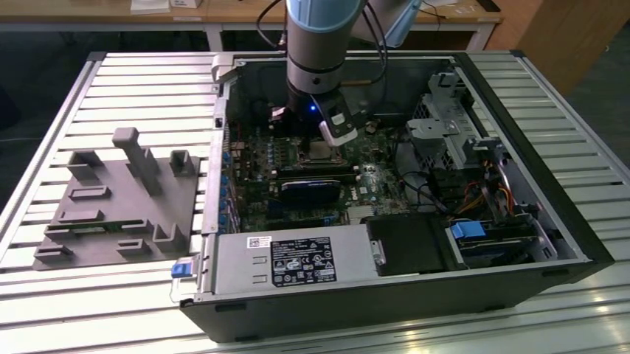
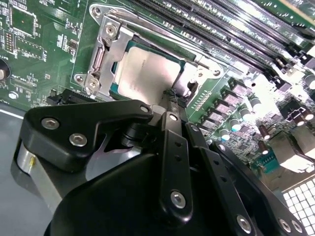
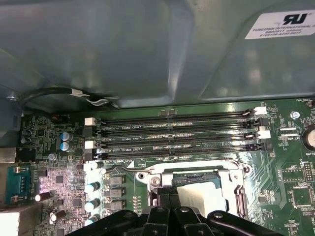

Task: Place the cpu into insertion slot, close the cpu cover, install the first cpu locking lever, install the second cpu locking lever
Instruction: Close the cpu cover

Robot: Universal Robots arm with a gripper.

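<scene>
"Cpu (image 2: 147, 73) lay flat in the slot (image 2: 93, 81), silver top up and square to the rim as far as I could judge."

"And the claw?"

"Claw (image 2: 171, 98) hung at the slot's edge, just beside the cpu, fingers drawn together with hardly a gap. Whether they pinched anything I couldn't tell (the tips hid whatever lay under them)."

"So seating looked done. What about the cover?"

"A silver frame bar (image 3: 197, 170) ran along the slot in the first wrist view, with the cpu showing through its window. I took that for the cover lying down, though I couldn't say it was fully home. A thin lever (image 2: 157, 39) ran along the far side, next to the memory slots (image 2: 221, 29)."

"Then the work was at the cover or a lever, I'd guess. How should it have been handled?"

"Gently. The tips needed to bear on bare metal, never on the cpu's top, and push straight, without twisting. The capacitors (image 2: 231, 105) stood close by (easy to knock), so any sideways sweep wanted to be short."

"And the arm?"

"It reached down into the open case (image 1: 394, 310) on the table (image 1: 99, 88), clear of the walls."
</scene>
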